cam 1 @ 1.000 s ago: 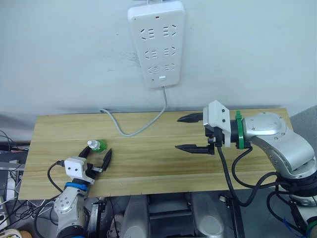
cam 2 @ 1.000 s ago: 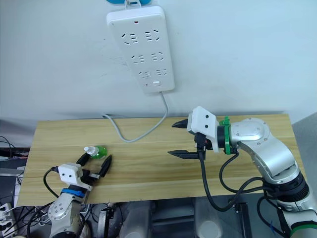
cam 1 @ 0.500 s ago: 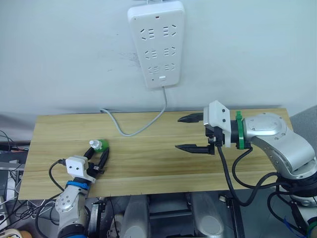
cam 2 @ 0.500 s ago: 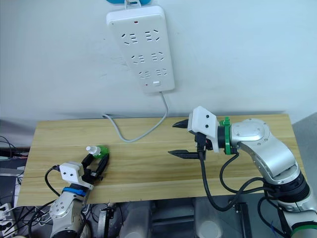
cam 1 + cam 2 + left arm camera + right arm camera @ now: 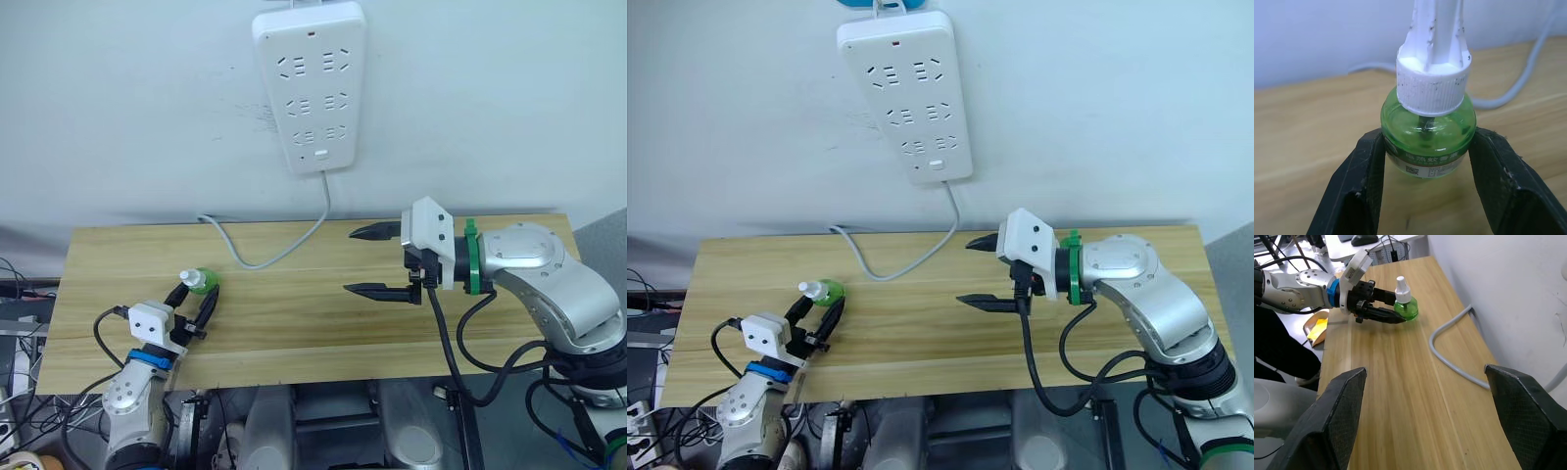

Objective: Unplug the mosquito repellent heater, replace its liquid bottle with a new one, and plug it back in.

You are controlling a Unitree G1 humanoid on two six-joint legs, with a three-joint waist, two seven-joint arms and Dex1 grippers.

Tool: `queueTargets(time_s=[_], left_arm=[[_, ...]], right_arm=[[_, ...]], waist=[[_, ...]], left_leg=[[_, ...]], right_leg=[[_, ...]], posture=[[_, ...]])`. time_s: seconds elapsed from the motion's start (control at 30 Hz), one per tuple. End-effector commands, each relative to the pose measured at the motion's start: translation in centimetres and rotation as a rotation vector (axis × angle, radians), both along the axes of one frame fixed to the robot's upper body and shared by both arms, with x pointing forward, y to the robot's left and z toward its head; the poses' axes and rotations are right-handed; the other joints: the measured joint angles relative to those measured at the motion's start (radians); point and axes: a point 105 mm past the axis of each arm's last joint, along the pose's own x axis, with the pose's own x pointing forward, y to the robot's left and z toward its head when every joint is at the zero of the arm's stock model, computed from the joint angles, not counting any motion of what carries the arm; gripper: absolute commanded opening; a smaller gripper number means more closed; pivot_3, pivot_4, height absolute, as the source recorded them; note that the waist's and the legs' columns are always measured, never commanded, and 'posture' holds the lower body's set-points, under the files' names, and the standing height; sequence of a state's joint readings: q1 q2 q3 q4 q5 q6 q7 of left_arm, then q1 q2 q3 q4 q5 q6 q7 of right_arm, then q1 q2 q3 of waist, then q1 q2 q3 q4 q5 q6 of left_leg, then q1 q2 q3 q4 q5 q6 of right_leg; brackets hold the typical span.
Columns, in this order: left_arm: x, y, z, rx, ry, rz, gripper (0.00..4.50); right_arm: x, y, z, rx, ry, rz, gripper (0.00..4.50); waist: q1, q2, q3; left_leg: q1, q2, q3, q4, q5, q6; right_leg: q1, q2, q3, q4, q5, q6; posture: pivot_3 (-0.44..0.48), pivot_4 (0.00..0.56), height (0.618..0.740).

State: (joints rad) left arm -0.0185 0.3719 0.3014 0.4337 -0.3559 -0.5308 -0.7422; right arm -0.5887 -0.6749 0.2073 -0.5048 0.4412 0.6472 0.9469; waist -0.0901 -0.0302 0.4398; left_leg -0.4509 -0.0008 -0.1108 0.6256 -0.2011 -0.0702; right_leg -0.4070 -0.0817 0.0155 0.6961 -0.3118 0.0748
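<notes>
Green capped bottle [image 5: 1426, 131], the new one, upright just above wooden bench [image 5: 294, 323] at 9 o'clock, clamped in left gripper [image 5: 192, 304] jaws. Right gripper [image 5: 374, 260] at 3 o'clock, jaws wide, empty.

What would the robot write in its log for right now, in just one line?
left gripper: shut on capped green bottle, upright just above table | right gripper: open, empty, above table | power strip: on wall
</notes>
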Motion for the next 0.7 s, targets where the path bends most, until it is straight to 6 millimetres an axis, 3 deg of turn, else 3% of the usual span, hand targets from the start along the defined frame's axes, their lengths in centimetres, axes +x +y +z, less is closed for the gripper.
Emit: queueTargets(time_s=[0.03,0.43,0.7], left_arm=[[-0.6,-1.2,1.4,0.007,-0.008,-0.096,2.19],[-0.7,-5.2,6.9,0.056,0.081,-0.472,2.19],[-0.2,-7.5,10.3,0.152,0.09,-0.625,2.19]], right_arm=[[-0.4,0.5,0.4,0.022,-0.045,0.016,4.03],[-0.3,1.5,0.4,0.088,-0.067,0.008,4.03],[-0.3,2.2,0.8,0.126,-0.079,0.01,4.03]], waist=[[0.0,0.0,0.0],[0.001,0.0,-0.001],[0.001,-0.001,-0.003]], left_leg=[[0.0,0.0,0.0,0.0,0.0,0.0],[0.0,0.0,-0.001,-0.001,0.0,0.0],[-0.001,0.0,-0.001,-0.001,0.002,-0.004]], right_leg=[[0.0,0.0,0.0,0.0,0.0,0.0],[0.0,0.0,-0.001,0.0,0.0,0.0],[-0.001,0.0,-0.002,-0.001,0.0,0.0]], posture=[[-0.149,0.448,0.73],[-0.134,0.392,0.73],[-0.146,0.366,0.73]])
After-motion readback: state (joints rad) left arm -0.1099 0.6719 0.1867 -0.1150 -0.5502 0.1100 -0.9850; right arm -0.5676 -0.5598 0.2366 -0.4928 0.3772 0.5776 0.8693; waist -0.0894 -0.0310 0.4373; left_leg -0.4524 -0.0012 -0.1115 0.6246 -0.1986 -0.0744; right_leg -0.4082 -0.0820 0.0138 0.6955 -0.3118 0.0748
